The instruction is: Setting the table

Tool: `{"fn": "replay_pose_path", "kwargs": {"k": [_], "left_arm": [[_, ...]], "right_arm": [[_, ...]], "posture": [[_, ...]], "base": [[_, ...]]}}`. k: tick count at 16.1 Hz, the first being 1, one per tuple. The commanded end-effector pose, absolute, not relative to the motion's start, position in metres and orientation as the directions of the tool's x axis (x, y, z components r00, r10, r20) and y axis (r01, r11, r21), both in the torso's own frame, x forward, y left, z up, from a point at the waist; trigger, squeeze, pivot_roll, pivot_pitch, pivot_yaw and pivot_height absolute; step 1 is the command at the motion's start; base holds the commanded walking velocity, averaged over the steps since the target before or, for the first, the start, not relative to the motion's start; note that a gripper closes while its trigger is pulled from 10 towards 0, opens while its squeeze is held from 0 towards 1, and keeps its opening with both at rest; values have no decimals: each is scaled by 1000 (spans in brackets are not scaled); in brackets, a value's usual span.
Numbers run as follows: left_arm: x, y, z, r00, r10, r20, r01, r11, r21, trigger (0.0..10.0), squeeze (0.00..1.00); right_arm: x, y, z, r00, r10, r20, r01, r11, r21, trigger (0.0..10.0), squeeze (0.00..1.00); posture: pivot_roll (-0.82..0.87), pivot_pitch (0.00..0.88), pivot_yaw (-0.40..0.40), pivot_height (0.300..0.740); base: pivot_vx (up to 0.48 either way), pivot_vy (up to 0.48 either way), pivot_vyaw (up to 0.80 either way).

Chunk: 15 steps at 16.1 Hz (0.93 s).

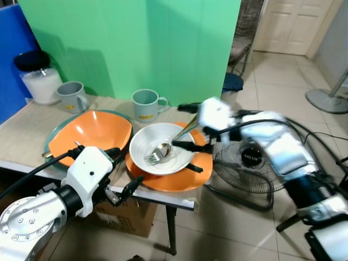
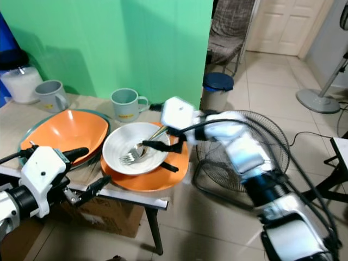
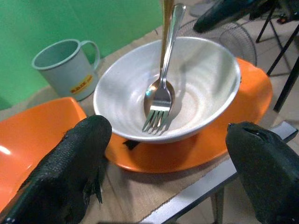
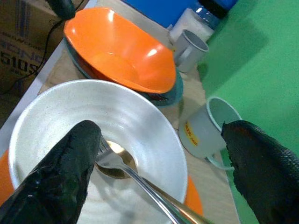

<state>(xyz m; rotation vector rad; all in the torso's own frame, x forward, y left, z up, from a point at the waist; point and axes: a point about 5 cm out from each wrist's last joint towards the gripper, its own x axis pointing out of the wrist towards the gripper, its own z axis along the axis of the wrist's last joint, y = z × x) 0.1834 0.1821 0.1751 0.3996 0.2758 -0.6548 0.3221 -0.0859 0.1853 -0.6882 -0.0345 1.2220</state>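
Cutlery, namely a silver metal fork [image 1: 156,156] and a gold-toned metal spoon [image 3: 164,32], is lying inside the round white ceramic bowl [image 1: 142,142], heads down in the basin and handles leaning up over the far rim toward the right pincer [image 1: 194,157]. That right pincer is hovering just over the bowl's right edge with its fingers spread wide, gripping nothing; the right wrist view is showing the fork head close by one black finger [image 4: 65,172], though whether they are touching I cannot tell. The left pincer [image 1: 124,171] is waiting at the near edge of the beige tabletop [image 1: 22,136], also wide apart and empty, facing the bowl. The white bowl is sitting on a flat round orange plate [image 1: 179,179], which is overhanging the tabletop's front corner slightly. Beside it, to the left, a deep orange bowl [image 1: 89,130] is resting on a teal plate [image 1: 51,142]. Further back, two grey-blue mugs [image 1: 147,104] [image 1: 72,95] are standing near the green backdrop [image 1: 136,43], with a lidded white jar [image 1: 39,79] at the far left. Judging by this, dishes are stacked and mugs are out, but the cutlery is probably awaiting placement beside the plates, and both settings have some.
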Motion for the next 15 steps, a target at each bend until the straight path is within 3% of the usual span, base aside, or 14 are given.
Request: {"fn": "replay_pose_path", "kwargs": {"k": [1, 4, 5, 8, 15], "left_arm": [[184, 181, 171, 749, -534, -392, 650, 707, 278, 10000, 0], [180, 181, 168, 738, -538, -407, 660, 702, 268, 10000, 0], [178, 180, 167, 732, -543, -412, 666, 699, 261, 10000, 0], [172, 178, 167, 713, -560, -422, 683, 690, 239, 10000, 0], [165, 177, 163, 673, -587, -450, 716, 669, 199, 10000, 0]], "right_arm": [[329, -78, 181, 389, 845, -368, -832, 150, -535, 10000, 0], [342, -63, 170, 398, 820, -412, -839, 143, -526, 10000, 0], [343, -59, 169, 384, 820, -424, -844, 127, -520, 4824, 0], [346, -50, 168, 341, 821, -458, -853, 64, -518, 0, 0], [359, -48, 170, 309, 751, -583, -839, -73, -539, 0, 0]], "posture": [[-37, 0, 33, 740], [-40, 0, 26, 740], [-37, 0, 24, 740], [-27, 0, 14, 740], [-27, 0, 9, 740]], "base": [[0, 0, 0], [0, 0, 0], [0, 0, 0], [0, 0, 0], [0, 0, 0]]}}
